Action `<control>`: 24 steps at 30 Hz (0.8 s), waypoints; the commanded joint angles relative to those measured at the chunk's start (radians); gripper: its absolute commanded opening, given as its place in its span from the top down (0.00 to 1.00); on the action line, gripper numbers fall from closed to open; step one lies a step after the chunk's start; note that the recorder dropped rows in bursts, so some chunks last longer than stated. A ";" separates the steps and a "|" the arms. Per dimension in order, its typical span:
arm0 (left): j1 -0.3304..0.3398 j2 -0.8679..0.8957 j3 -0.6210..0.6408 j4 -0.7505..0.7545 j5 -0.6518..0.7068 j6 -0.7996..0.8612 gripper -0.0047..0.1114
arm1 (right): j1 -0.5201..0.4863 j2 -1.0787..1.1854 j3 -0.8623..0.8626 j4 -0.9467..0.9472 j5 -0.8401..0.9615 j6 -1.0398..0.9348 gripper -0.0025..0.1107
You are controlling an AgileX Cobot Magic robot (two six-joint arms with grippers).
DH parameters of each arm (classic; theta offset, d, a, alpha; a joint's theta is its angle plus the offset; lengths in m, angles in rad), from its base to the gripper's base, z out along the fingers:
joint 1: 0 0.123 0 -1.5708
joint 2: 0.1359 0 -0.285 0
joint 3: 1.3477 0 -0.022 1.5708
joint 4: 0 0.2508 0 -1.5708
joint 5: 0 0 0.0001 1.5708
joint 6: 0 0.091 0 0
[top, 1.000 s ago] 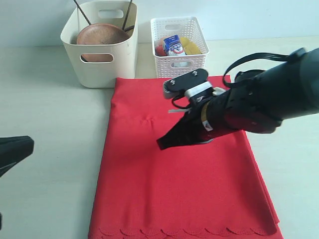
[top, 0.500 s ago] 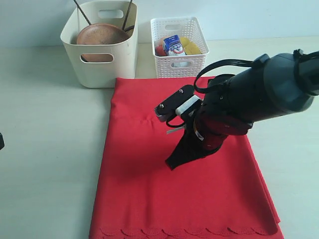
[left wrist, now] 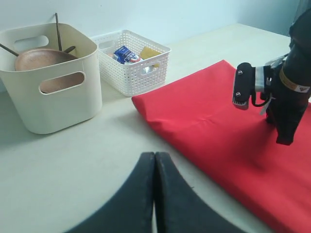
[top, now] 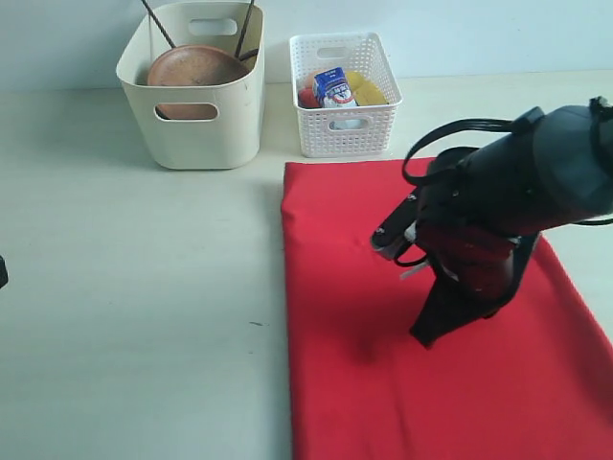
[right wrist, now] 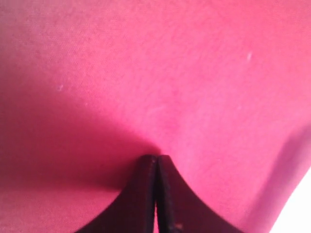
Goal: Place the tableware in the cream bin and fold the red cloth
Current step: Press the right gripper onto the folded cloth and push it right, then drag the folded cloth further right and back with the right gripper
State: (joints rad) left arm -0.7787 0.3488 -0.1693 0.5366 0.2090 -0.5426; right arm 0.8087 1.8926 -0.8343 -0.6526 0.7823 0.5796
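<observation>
The red cloth (top: 364, 287) lies flat on the table, running off the right and front of the exterior view; its scalloped edge is out of view. My right gripper (top: 426, 337) is shut, its tips pressing down on the cloth (right wrist: 170, 73) near its middle, with no fabric seen between the fingers (right wrist: 146, 194). The cream bin (top: 196, 134) stands at the back left holding the brown clay plate (top: 196, 67) and dark chopsticks (top: 247, 29). My left gripper (left wrist: 155, 154) is shut and empty over bare table left of the cloth (left wrist: 209, 121). Cup, bowl, knife and spoon are not visible.
A white lattice basket (top: 345, 125) with a milk carton (top: 334, 86) and other food stands right of the bin, just behind the cloth's back edge. The bulky right arm (top: 517, 192) hangs over the cloth's right half. Bare table (top: 134, 307) spreads left of the cloth.
The right gripper has swung right and toward the front, and the whole cloth has slid right with it. The cloth's left edge now sits right of the bin; its scalloped edge has left view.
</observation>
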 commanded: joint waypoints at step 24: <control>0.003 -0.007 0.002 0.001 -0.002 -0.015 0.96 | -0.155 0.002 -0.066 0.571 -0.260 -0.508 0.98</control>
State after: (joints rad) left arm -0.7787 0.3488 -0.1693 0.5373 0.2090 -0.5509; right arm 0.6660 1.8502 -0.8877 -0.0509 0.4773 0.0875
